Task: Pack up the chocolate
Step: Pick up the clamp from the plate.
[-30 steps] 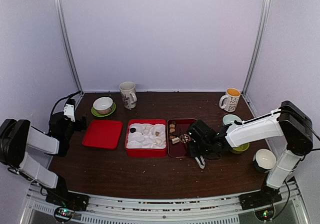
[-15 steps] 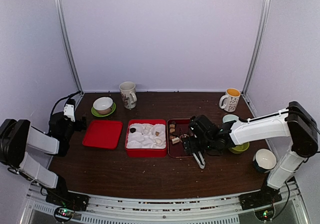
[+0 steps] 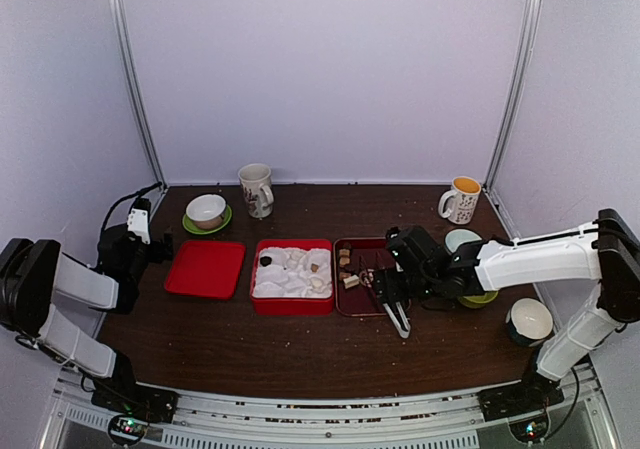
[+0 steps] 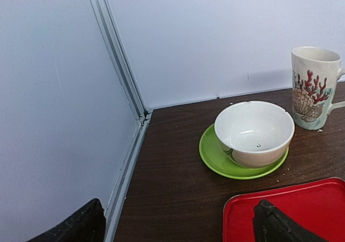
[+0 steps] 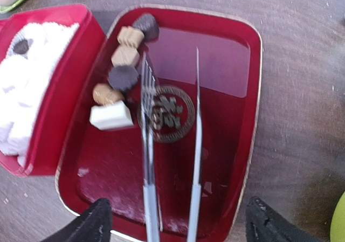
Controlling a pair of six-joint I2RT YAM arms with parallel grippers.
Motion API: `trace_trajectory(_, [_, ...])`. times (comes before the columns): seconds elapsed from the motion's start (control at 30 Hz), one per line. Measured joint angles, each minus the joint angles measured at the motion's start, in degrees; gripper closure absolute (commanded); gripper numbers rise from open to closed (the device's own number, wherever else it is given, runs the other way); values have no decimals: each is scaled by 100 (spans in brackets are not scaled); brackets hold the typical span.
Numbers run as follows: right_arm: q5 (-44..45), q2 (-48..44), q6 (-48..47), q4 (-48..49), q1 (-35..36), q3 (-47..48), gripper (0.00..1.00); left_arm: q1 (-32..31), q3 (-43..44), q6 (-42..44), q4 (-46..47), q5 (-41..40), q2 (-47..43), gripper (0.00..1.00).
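On the table (image 3: 300, 359), the left gripper (image 4: 178, 223) is hanging wide apart to the left of the red lid (image 4: 302, 209). The right gripper (image 5: 178, 223) is hovering over the red tray (image 5: 221, 64), fingers spread and seemingly touching nothing. The tongs (image 5: 197, 145) are lying between them. A good pickup is calling for a square squeeze across both tong arms near the handle, keeping the tips pointing at the chocolate (image 5: 123, 77), which is sitting along the tray's left wall.

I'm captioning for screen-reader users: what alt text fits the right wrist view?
Metal tongs lie in a dark red tray, beside six small chocolates lined along its left side. The right tool is open, fingertips either side of the tongs without touching; a red box with a white insert sits left.
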Motion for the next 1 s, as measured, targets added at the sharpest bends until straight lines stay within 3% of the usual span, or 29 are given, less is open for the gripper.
trace_trajectory(0.17, [-114,-50,28,-24,7,-245,21,0,0,0,0,0,0,2])
trace_trajectory(0.27, [-153,-37,37,-24,42,-254,28,0,0,0,0,0,0,2])
trace_trajectory(0.47, [-212,76,52,-37,173,-251,28,0,0,0,2,0,0,2])
trace_trajectory(0.7, [-216,205,157,-120,289,-251,39,0,0,0,0,0,0,2])
trace_trajectory(1.0, [-214,422,203,-120,295,-251,46,0,0,0,0,0,0,2])
